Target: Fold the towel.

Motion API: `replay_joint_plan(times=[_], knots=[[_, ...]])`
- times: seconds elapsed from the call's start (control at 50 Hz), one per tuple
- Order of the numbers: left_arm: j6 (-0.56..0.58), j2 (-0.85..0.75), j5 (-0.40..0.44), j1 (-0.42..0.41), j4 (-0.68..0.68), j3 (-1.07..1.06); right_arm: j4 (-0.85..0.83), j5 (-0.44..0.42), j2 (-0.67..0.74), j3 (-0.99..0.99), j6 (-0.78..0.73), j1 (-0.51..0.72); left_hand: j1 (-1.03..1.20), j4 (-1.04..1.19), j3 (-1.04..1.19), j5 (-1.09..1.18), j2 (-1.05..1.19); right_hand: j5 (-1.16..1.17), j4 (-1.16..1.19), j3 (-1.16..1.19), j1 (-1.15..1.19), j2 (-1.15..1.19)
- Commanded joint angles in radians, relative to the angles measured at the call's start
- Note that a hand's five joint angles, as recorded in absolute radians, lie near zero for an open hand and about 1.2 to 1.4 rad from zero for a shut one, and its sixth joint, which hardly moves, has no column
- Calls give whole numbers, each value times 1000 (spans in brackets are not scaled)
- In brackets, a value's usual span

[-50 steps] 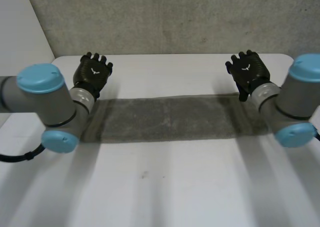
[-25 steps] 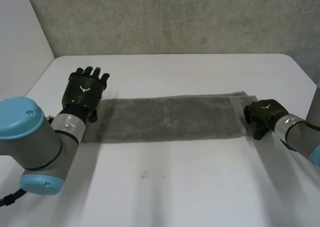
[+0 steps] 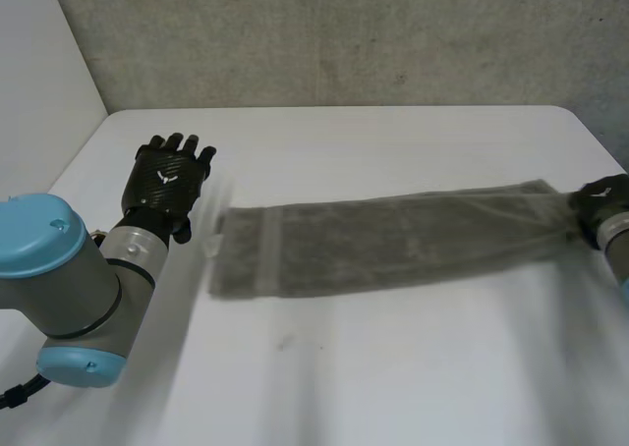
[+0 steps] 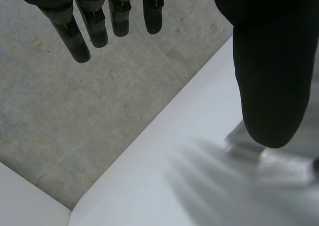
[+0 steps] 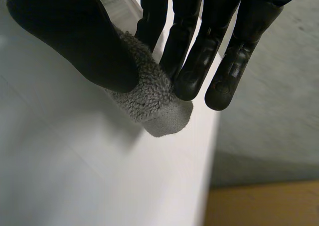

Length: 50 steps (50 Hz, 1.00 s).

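Observation:
The grey towel (image 3: pixel 383 245), folded into a long strip, lies across the white table (image 3: pixel 373 367). Its right end rises toward my right hand (image 3: pixel 601 202) at the table's right edge. In the right wrist view that hand (image 5: pixel 79 47) pinches the towel's end (image 5: pixel 149 101) between thumb and fingers. My left hand (image 3: pixel 169 179) hovers with straight fingers just left of the towel's left end, apart from it. Straight fingers (image 4: pixel 99 22) of the left hand and its thumb show in the left wrist view, holding nothing.
A grey wall (image 3: pixel 334 33) backs the table. The table's far edge (image 3: pixel 334 109) runs below it. The floor (image 5: pixel 259 206) lies past the table's right edge, close to my right hand. Bare table lies in front of the towel.
My right hand has closed on the towel's right end and dragged the whole strip to the right. The towel's left end has slid out from beside my left hand, which stays put.

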Motion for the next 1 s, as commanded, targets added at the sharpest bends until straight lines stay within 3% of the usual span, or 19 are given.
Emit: replay_joint_plan(times=[0.02,0.06,0.14,0.2,0.28,0.44,0.58,0.62,0.64,0.66,0.68,0.7,0.78,0.82,0.88,0.92,1.0], knots=[[-1,3,0,-12,0,-2,-125,92,-32,9,-165,-22,-1,8,8,-28,10,245,207,214,454,217],[-1,3,-2,-12,0,0,-181,83,-125,35,-125,64,-1,8,8,-28,10,245,207,214,454,217],[-1,3,-2,-12,0,0,-223,41,-169,51,-76,200,-1,8,8,-28,10,245,207,214,454,217],[-1,5,-2,-12,0,-2,-255,-61,-167,63,-56,330,-1,8,8,-28,10,245,207,214,454,217],[-1,5,-2,-14,0,-2,-289,-242,-128,74,-77,528,-1,8,8,-28,10,245,207,214,454,217],[-1,5,-3,-16,0,-3,-297,-351,6,66,-189,712,-1,8,8,-28,10,245,207,214,454,217],[-1,3,-2,-19,0,-5,-304,-361,83,59,-247,758,-1,8,8,-28,10,245,207,214,454,217],[-1,3,-2,-20,0,-8,-306,-364,89,60,-249,758,-1,8,8,-28,10,146,108,115,355,119],[-1,3,-2,-20,0,-9,-306,-365,86,63,-244,758,-1,8,8,-28,10,-177,-215,-207,32,-204],[-1,3,-2,-20,0,-9,-309,-358,74,68,-235,757,-1,8,8,-28,10,-648,-686,-679,-439,-675],[-1,3,-2,-20,0,-9,-309,-357,74,68,-235,757,-1,8,8,-28,10,-653,-690,-683,-444,-680],[-1,3,-2,-22,0,-9,-312,-348,58,74,-220,749,-1,8,8,-28,10,-977,-1015,-1008,-768,-1004],[-1,3,0,-25,0,-9,-312,-333,-15,94,-149,743,-1,8,8,-28,10,-977,-1015,-1008,-768,-1004],[-2,3,0,-32,0,-9,-312,-307,-89,137,-15,725,-1,8,8,-28,10,-977,-1015,-1008,-768,-1004],[-2,2,0,-35,0,-9,-311,-290,-124,161,69,694,-1,8,8,-28,10,-977,-1015,-1008,-768,-1004],[-5,2,-2,-46,0,-8,-298,-264,-196,203,230,619,-1,8,8,-28,10,-977,-1015,-1008,-768,-1004],[-5,0,-2,-83,0,-3,-269,-253,-255,253,366,553,-1,8,8,-28,10,-977,-1015,-1008,-768,-1004]])
